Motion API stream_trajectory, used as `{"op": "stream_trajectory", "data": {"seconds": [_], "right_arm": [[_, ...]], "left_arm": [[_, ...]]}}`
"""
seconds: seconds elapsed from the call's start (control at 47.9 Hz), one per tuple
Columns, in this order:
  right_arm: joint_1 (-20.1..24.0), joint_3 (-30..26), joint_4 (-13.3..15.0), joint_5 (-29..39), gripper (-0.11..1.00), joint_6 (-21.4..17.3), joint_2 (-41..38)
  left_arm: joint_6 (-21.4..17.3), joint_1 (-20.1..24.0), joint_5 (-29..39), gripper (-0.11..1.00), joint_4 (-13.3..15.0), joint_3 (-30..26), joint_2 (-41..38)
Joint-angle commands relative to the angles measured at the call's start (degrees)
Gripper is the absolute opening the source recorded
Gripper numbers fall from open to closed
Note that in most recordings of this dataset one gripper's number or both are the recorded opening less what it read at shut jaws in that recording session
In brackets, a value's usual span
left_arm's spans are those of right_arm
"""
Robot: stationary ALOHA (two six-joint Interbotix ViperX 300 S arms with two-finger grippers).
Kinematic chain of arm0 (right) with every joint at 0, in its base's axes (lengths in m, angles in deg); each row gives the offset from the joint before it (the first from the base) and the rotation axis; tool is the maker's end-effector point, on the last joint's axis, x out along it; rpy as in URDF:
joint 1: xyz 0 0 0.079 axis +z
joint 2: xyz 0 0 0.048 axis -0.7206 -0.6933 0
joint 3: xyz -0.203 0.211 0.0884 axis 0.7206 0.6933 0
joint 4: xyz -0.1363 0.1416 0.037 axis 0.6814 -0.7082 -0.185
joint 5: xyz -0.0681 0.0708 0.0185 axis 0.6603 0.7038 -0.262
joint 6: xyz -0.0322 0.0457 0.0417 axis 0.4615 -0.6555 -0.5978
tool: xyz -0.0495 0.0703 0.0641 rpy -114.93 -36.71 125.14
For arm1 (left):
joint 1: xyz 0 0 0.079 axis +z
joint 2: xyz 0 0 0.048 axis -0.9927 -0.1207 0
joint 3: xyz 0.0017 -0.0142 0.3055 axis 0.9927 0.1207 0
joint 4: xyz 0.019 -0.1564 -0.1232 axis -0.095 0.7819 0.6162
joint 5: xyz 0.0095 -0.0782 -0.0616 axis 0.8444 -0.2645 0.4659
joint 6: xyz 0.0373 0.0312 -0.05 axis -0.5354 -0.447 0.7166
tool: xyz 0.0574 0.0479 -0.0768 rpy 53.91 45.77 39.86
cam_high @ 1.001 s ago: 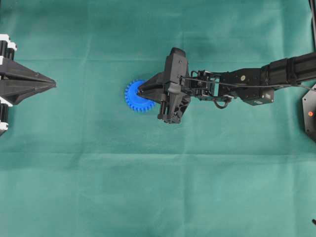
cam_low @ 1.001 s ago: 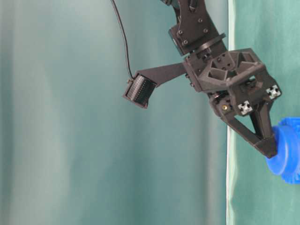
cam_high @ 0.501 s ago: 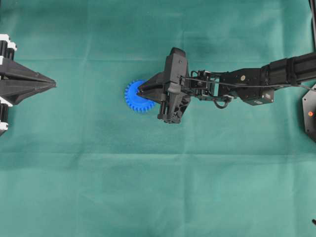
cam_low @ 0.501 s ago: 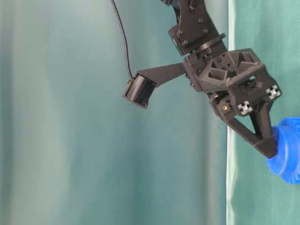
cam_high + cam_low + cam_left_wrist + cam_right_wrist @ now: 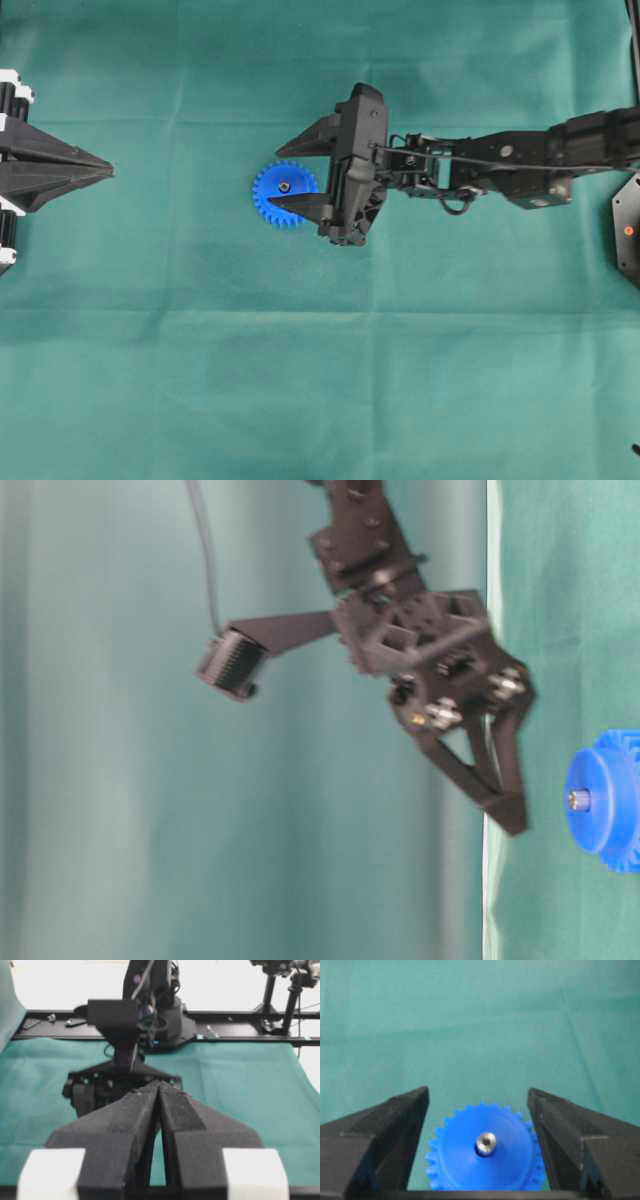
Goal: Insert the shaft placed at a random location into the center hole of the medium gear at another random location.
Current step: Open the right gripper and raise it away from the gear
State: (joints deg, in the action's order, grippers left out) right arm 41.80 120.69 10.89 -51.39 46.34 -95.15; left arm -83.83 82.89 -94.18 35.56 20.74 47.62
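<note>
Bare green cloth (image 5: pixel 300 380) lies all round the medium gear (image 5: pixel 283 193); only the right gripper (image 5: pixel 293 166), fingers spread, hangs just right of it.

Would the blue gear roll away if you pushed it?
Probably not: the blue gear lies flat on the green cloth, so it would likely slide, and the cloth may drag on it. It looks like stiff, light plastic. The shaft in its hole might wobble.
</note>
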Motion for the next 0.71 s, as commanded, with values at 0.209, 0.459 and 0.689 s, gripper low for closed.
{"op": "stream_trajectory", "data": {"seconds": [0.209,0.459,0.689], "right_arm": [[0.18,-0.62,0.18,3.08,0.84,1.05,5.62],[0.18,1.85,0.00,3.16,0.84,0.70,7.73],[0.18,7.03,-0.09,3.08,0.84,0.70,12.66]], "left_arm": [[0.00,0.00,-0.44,0.00,-0.09,-1.49,-0.26],[0.09,0.00,-0.44,0.00,-0.09,-1.49,-0.26],[0.09,0.00,-0.44,0.00,-0.09,-1.49,-0.26]]}}
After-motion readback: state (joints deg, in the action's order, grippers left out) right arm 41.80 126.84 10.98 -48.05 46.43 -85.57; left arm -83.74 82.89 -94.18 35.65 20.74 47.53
